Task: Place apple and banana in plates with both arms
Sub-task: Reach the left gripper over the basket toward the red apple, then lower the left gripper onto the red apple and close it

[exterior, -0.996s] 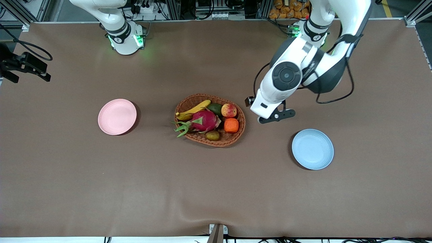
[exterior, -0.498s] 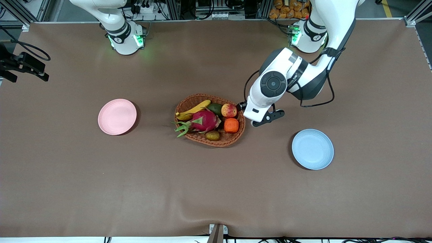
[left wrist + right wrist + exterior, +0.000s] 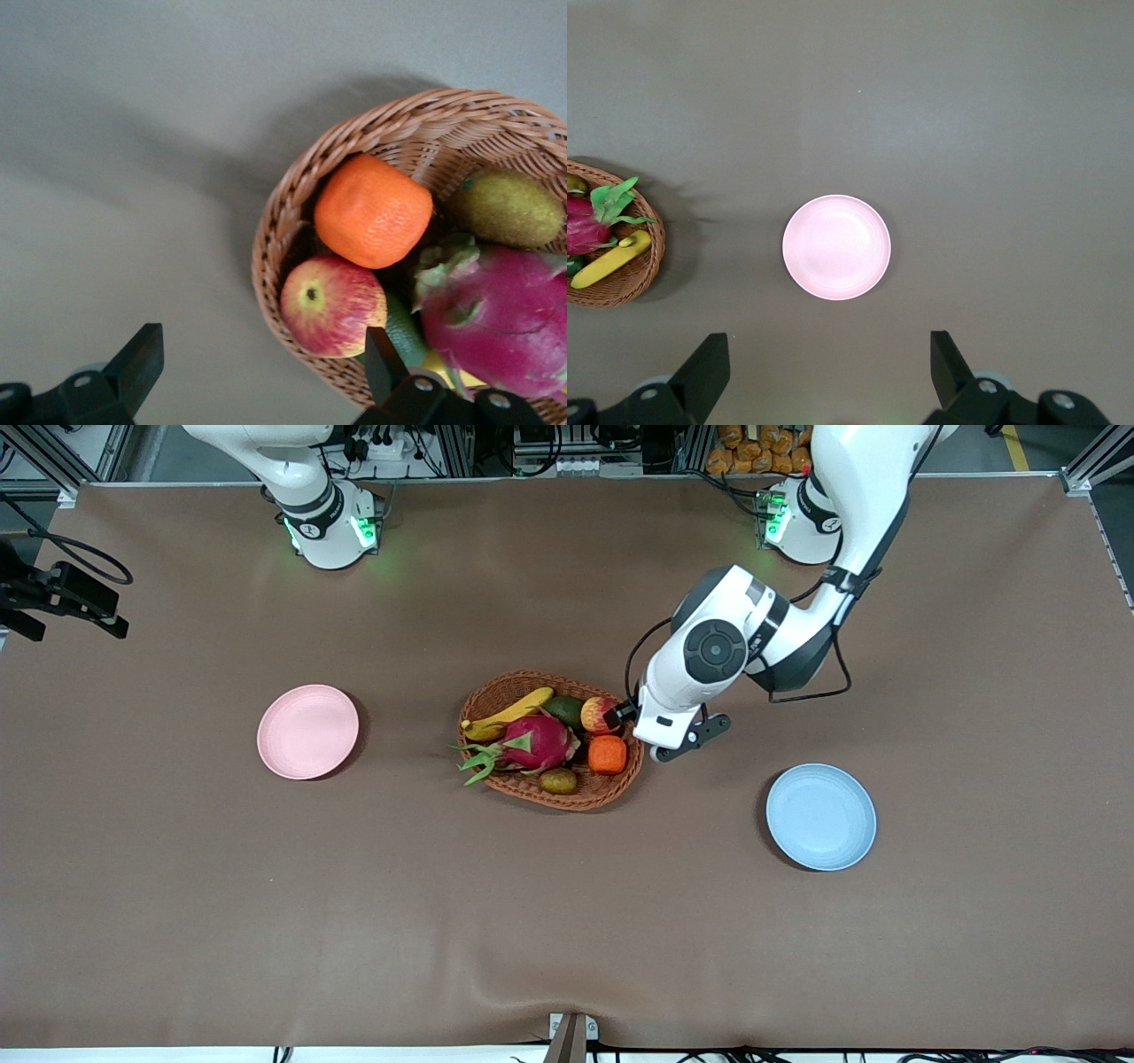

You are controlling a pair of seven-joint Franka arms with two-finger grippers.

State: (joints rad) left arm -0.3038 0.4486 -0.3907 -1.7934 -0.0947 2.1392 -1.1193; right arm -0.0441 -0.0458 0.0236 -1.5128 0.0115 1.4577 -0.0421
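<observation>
1. Since the earlier frames the left arm has swung from beside the blue plate toward the wicker basket; the left claw now hangs over the basket rim at the left arm's end, jaws wide apart, holding nothing.
2. Apple sits in the basket against that rim, touching the orange fruit, with the avocado and dragon fruit beside it.
3. Banana lies along the basket edge toward the right arm's end.
4. Right claw waits high over the pink plate, jaws spread, empty.
5. Both plates bare.
6. Step in hand, by my reading: grasp the apple. Centre the jaws over it, descend clear of the wicker rim and the orange fruit, then close gently.
</observation>
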